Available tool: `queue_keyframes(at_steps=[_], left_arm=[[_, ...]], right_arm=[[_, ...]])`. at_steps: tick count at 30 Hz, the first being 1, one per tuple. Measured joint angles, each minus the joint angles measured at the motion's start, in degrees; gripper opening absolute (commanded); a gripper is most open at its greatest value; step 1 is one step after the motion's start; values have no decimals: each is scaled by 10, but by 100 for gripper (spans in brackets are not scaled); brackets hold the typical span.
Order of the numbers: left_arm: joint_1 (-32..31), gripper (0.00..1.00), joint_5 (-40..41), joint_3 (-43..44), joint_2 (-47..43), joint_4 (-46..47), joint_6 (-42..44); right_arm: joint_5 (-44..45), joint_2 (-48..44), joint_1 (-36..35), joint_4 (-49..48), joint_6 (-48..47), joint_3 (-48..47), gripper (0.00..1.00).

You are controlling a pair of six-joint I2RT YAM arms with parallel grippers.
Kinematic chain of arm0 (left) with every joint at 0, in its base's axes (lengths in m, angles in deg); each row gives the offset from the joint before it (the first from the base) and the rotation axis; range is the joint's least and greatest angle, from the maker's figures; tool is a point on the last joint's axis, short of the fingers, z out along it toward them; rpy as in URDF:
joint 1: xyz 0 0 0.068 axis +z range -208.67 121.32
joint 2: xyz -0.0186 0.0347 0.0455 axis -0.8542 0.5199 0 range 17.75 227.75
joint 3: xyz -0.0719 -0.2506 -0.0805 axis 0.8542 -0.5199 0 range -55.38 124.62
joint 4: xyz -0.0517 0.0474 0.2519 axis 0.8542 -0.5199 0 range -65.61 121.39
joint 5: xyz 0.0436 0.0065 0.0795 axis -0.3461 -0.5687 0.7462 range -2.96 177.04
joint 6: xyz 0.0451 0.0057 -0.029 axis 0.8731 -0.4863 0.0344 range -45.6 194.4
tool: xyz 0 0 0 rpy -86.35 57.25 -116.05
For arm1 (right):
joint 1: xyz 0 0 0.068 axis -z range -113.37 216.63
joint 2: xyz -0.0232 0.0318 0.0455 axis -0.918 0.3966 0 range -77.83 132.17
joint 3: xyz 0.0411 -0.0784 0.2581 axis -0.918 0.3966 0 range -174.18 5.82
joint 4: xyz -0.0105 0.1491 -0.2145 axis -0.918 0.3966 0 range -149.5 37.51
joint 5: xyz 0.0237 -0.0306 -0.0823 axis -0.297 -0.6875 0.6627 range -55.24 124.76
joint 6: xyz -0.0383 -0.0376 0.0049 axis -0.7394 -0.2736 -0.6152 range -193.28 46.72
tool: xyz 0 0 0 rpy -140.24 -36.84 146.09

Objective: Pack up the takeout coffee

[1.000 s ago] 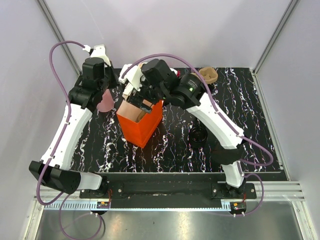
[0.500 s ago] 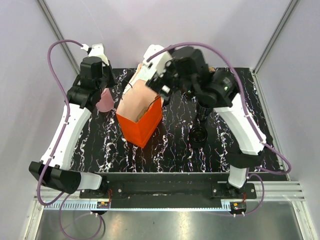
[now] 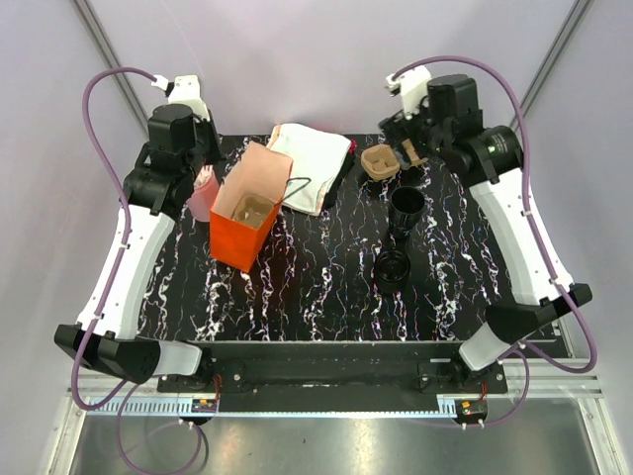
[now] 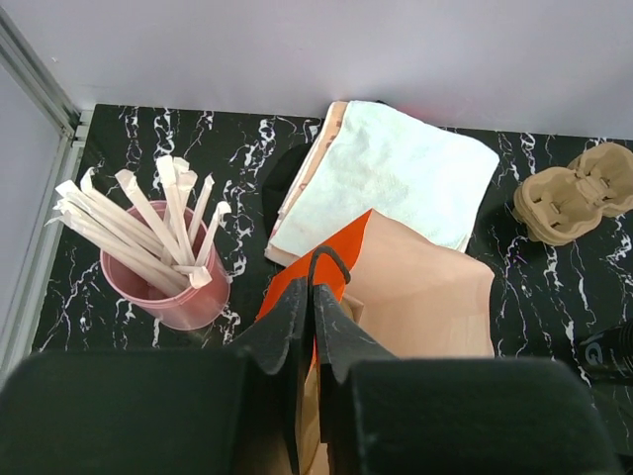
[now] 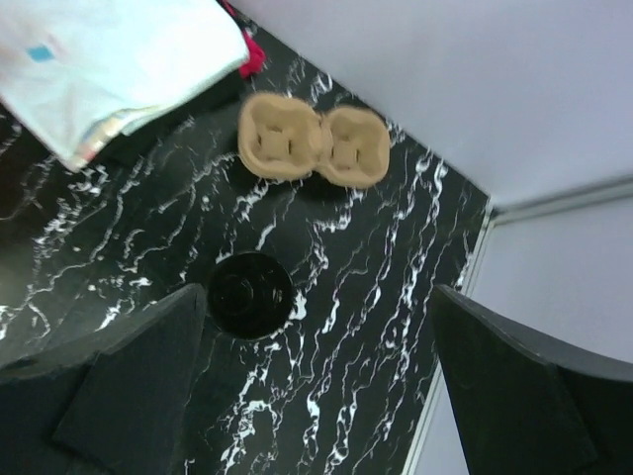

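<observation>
The takeout coffee, a black tapered cup (image 3: 407,206), stands open-topped right of centre; in the right wrist view (image 5: 250,294) it lies below the camera, by the left finger. A second black round piece (image 3: 393,267) sits just nearer. The brown two-hollow tray (image 3: 381,161) (image 5: 312,143) lies behind the cup. An orange paper bag (image 3: 242,213) stands open at centre left. My left gripper (image 3: 203,185) (image 4: 315,289) is shut on the bag's rim by its black handle. My right gripper (image 3: 419,139) (image 5: 316,312) is open and empty, high above the back right.
A pink cup of wrapped wooden stirrers (image 3: 203,193) (image 4: 183,287) stands left of the bag, close under the left wrist. Folded white napkins (image 3: 312,163) (image 4: 396,178) lie behind the bag. Grey walls close in the back and sides.
My right arm has lifted away from the bag and swung to the back right. The bag has shifted left, held by the left gripper. The napkins now show.
</observation>
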Motion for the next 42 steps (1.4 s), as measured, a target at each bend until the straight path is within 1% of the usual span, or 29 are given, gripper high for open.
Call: queue_keyframes(at_steps=[2,6,10,13,20,27,34,37,41,42], left_arm=[[0,1,1,0,0,0,3],[0,0,0,0,0,0,5],[0,0,-17,6,0,-5,2],[1,0,-60,14,0,-13,-7],[1,0,-180,37,14,-27,-24],[1,0,-259,49,17,-29,-48],[1,0,-280,49,17,-29,-56],[1,0,-280,42,15,-29,-52],[2,5,-275,33,14,-37,-40],[2,9,-273,33,14,-39,-37]], right_arm=[[-15,-11,48,-23,11,54,99],[-32,-19,106,-47,23,151,98],[-58,-21,116,-58,28,223,98],[-75,-29,116,-64,32,257,98],[-89,-52,129,-85,43,268,98],[-97,-54,152,-94,51,268,97],[-101,-54,160,-94,56,267,95],[-100,-54,160,-94,56,267,92],[-101,-50,166,-94,56,267,88],[-101,-48,169,-94,56,267,87]])
